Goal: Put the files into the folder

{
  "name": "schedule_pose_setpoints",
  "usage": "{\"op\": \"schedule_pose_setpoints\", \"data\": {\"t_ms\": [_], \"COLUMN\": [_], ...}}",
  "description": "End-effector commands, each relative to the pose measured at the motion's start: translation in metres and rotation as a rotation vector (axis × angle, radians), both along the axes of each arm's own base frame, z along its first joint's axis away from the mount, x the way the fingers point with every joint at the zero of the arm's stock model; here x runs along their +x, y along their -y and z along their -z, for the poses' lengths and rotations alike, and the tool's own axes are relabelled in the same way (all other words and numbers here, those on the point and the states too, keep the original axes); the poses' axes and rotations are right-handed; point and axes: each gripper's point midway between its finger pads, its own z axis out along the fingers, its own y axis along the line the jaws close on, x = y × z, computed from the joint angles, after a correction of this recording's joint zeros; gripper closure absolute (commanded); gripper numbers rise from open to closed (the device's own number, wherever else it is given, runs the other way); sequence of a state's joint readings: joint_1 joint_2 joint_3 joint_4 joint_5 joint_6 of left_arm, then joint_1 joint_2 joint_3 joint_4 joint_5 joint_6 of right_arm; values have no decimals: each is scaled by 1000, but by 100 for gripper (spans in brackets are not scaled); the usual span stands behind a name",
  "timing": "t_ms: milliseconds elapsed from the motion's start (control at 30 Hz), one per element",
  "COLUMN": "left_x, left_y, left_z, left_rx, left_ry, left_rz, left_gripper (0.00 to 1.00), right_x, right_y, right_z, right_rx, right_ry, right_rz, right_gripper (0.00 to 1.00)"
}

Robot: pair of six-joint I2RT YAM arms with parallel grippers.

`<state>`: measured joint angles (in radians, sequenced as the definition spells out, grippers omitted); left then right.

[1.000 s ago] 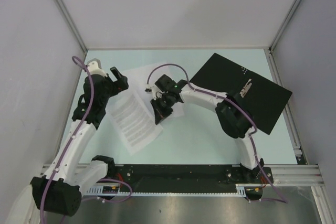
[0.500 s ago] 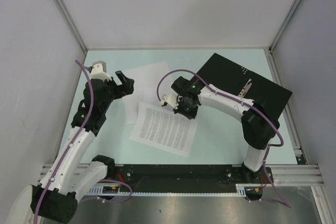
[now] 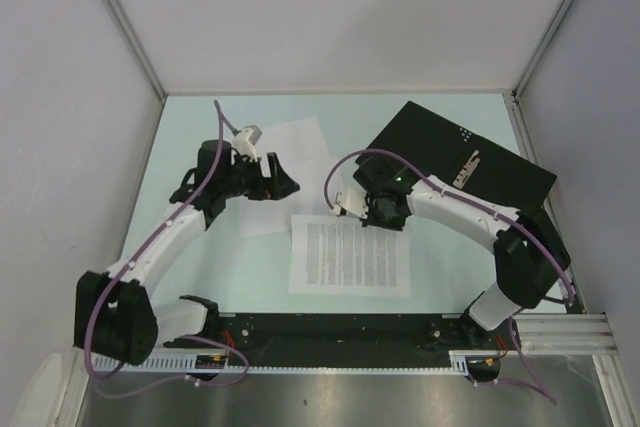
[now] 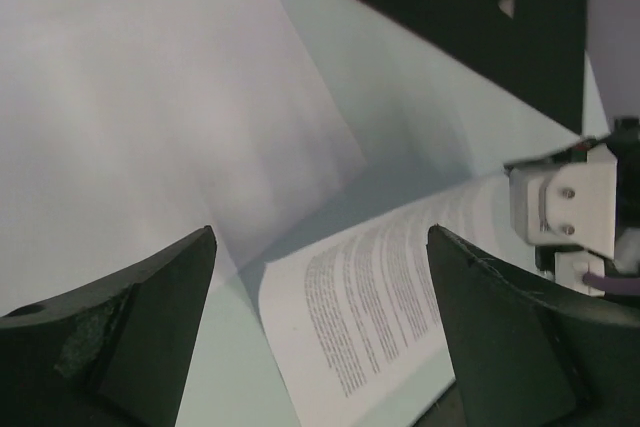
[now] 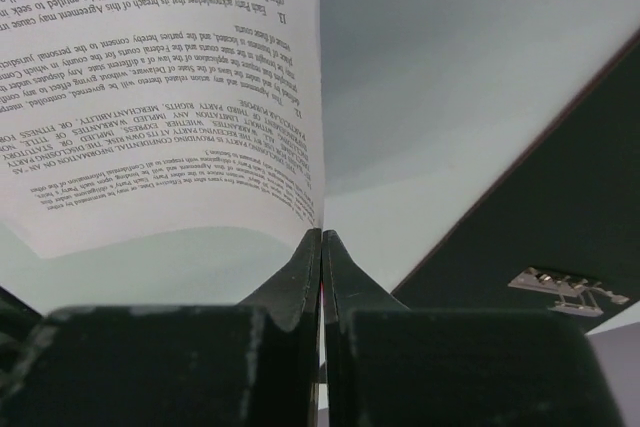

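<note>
Inward, right fingers (image 5: 295, 282) pinching sheet (image 3: 350, 257), left fingers (image 4: 140, 317) spread

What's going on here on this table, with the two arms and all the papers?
Two robot arms are filing papers. The right gripper is shut on one edge of the printed sheet, which is held up off the table just in front of the open black folder, not yet in it. The left gripper hangs open over the blank-looking sheets at the left, holding nothing.
</note>
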<state>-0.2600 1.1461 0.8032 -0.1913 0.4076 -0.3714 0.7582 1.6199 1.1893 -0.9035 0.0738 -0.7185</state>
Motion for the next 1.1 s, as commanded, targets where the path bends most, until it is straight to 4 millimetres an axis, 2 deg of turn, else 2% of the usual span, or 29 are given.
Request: {"op": "schedule_pose_setpoints", "data": {"t_ms": [0, 33, 67, 133, 200, 233, 267, 333, 400, 467, 600, 733, 833, 867, 933, 967, 1000, 1033, 1067], "left_x": [-18, -17, -15, -23, -29, -35, -37, -43, -41, -42, -58, -64, -63, -64, -58, -57, -53, -49, -46], "left_y": [48, 52, 58, 76, 89, 101, 106, 117, 121, 131, 149, 158, 162, 162, 161, 161, 161, 162, 162], "left_z": [-31, -35, -28, -31, -12, -16, -4, 3, 23, 34, 33, 47, 62, 64, 72, 71, 72, 70, 68], "left_rx": [-145, -133, -122, -99, -78, -80, -86, -73, -21, 36, 18, 59, 102, 106, 138, 140, 157, 164, 171], "left_ry": [42, 66, 51, 64, -4, 21, -15, 3, -20, 1, 4, -26, -72, -85, -105, -105, -103, -96, -91], "left_rz": [355, 390, 426, 540, 614, 699, 731, 818, 829, 881, 981, 1028, 1031, 1034, 1008, 1006, 983, 972, 958], "left_gripper": [8, 8, 7, 7, 7, 7, 8, 8, 9, 9, 11, 13, 26, 38, 52, 63, 68, 73, 80], "right_x": [19, 21, 18, 16, 11, 11, 11, 11, 11, 12, 10, 11, 16, 21, 29, 31, 33, 39, 45], "right_y": [-3, 0, 2, 4, 2, 1, 1, -1, -5, -7, -9, -9, -7, -6, -4, -4, -4, -3, 0], "right_z": [-26, -27, -27, -29, -33, -35, -37, -40, -42, -43, -37, -39, -46, -49, -59, -62, -69, -75, -80], "right_rx": [114, 124, 126, 143, 181, 193, 203, 220, 246, 255, 259, 262, 272, 279, 317, 334, 354, 392, 405], "right_ry": [131, 129, 116, 97, 80, 80, 81, 86, 85, 89, 63, 71, 104, 125, 167, 176, 195, 215, 244], "right_rz": [-73, -70, -80, -117, -138, -148, -154, -172, -186, -196, -203, -195, -160, -134, -64, -51, -34, 33, 80], "right_gripper": [100, 100, 100, 100, 100, 100, 100, 100, 100, 100, 100, 100, 100, 100, 100, 100, 99, 81, 69]}}
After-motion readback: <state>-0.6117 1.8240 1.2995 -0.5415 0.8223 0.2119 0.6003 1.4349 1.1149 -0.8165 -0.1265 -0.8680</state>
